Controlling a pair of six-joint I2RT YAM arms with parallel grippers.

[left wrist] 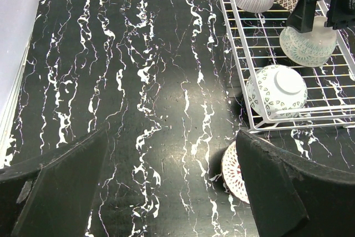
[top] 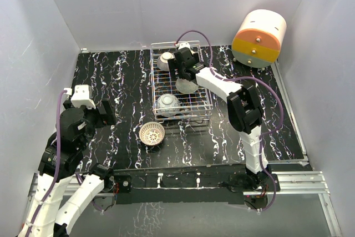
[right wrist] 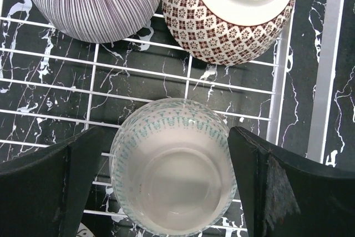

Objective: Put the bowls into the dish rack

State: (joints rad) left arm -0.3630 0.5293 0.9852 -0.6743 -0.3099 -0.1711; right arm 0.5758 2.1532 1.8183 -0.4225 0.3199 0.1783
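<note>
The silver wire dish rack holds several upside-down bowls. A striped bowl and a brown-patterned bowl sit at its back. A white leaf-patterned bowl sits at the front. A pale teal-patterned bowl rests upside down on the wires mid-rack. My right gripper is open just above it, one finger on each side. A red-and-white lattice bowl stands upright on the table in front of the rack. My left gripper is open and empty over the table, left of that bowl.
A cream-and-orange cylindrical drawer unit stands at the back right. White walls close in the black marbled table on three sides. The rack's raised front rim lies between the lattice bowl and the rack floor.
</note>
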